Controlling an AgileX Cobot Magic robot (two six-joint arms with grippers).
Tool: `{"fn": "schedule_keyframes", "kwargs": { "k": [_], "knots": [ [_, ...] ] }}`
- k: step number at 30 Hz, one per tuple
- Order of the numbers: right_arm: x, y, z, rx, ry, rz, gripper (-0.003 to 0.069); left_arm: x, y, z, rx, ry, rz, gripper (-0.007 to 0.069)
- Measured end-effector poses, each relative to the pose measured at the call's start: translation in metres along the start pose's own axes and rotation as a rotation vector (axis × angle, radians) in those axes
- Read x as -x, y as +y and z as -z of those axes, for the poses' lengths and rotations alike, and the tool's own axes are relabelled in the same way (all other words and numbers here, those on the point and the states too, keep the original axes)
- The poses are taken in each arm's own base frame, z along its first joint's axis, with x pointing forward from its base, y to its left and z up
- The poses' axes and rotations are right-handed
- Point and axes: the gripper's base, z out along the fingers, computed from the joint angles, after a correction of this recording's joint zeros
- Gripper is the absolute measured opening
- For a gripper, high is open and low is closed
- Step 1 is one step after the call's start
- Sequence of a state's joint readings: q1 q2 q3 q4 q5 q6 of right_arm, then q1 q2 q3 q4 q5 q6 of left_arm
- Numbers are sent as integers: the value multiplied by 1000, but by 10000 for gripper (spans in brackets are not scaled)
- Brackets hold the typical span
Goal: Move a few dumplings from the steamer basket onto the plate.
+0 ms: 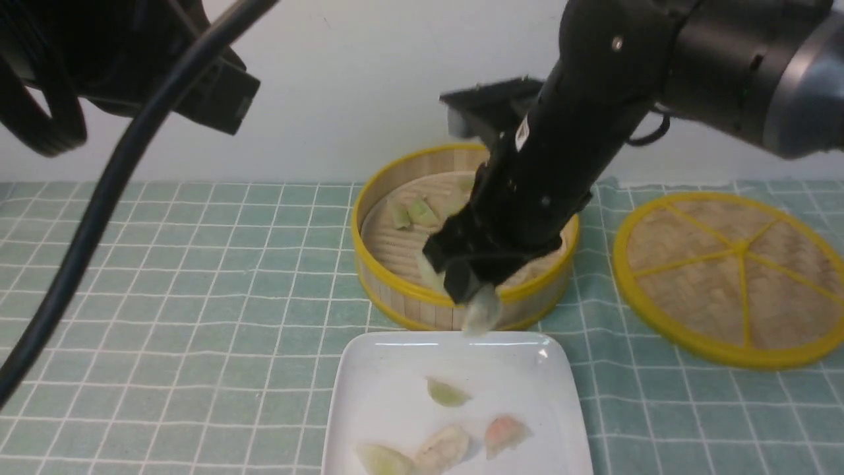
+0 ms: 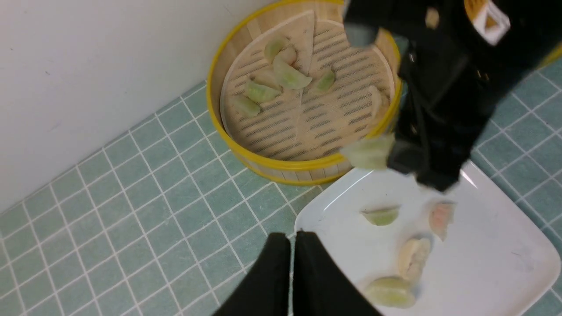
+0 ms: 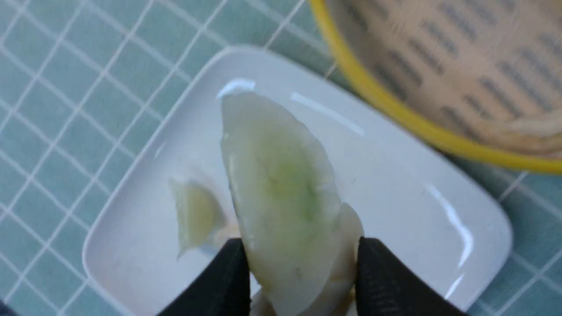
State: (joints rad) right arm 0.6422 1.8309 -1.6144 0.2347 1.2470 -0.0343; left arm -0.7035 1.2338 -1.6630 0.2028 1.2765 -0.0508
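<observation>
My right gripper point(image 1: 476, 300) is shut on a pale green dumpling point(image 1: 483, 311) and holds it in the air over the near rim of the steamer basket point(image 1: 395, 290) and the far edge of the white plate point(image 1: 395, 389). The held dumpling also shows in the right wrist view point(image 3: 285, 197) and the left wrist view point(image 2: 369, 152). Several dumplings lie on the plate, among them a green one point(image 1: 447, 392) and a pinkish one point(image 1: 504, 432). Several green dumplings point(image 2: 281, 77) remain in the basket point(image 2: 281, 164). My left gripper point(image 2: 293, 239) is shut and empty, raised high, well away from the plate.
The flat woven lid point(image 1: 732, 277) with yellow spokes lies to the right of the basket. A green checked cloth point(image 1: 198, 284) covers the table. A white wall stands close behind the basket. The left arm's cable point(image 1: 99, 211) hangs across the left foreground.
</observation>
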Motion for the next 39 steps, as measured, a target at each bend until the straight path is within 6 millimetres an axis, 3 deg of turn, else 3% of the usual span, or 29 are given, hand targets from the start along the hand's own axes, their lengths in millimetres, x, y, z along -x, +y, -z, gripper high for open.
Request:
{"fn": "schedule_keyframes", "kwargs": {
  "k": [3,4,9,19,27,29,31,33,38,39],
  "knots": [
    [-18,6,-24,4,96,11,285,0,0,0,0,0,0,-6],
    [-28,5,-40,3,150,6,283,0,0,0,0,0,0,-6],
    [-38,-1,-69,1,238,-30,283,0,0,0,0,0,0,-6],
    [-30,-10,-85,-70,161,-10,282,0,0,0,0,0,0,-6],
    [-28,-10,-83,-79,135,-8,503,0,0,0,-1,0,-2,-6],
    [-27,-10,-71,-96,125,0,512,0,0,0,-1,0,-2,-6],
    [-25,-8,-50,-120,92,4,471,0,0,0,-1,-1,-2,-6],
    [-26,-5,-21,-142,33,8,393,-1,0,3,-1,-6,-1,-6],
    [-51,10,89,-147,-247,6,96,-19,3,17,1,-16,12,-6],
    [-56,12,103,-143,-291,3,59,-24,4,18,3,-9,18,-6]
  ]
}}
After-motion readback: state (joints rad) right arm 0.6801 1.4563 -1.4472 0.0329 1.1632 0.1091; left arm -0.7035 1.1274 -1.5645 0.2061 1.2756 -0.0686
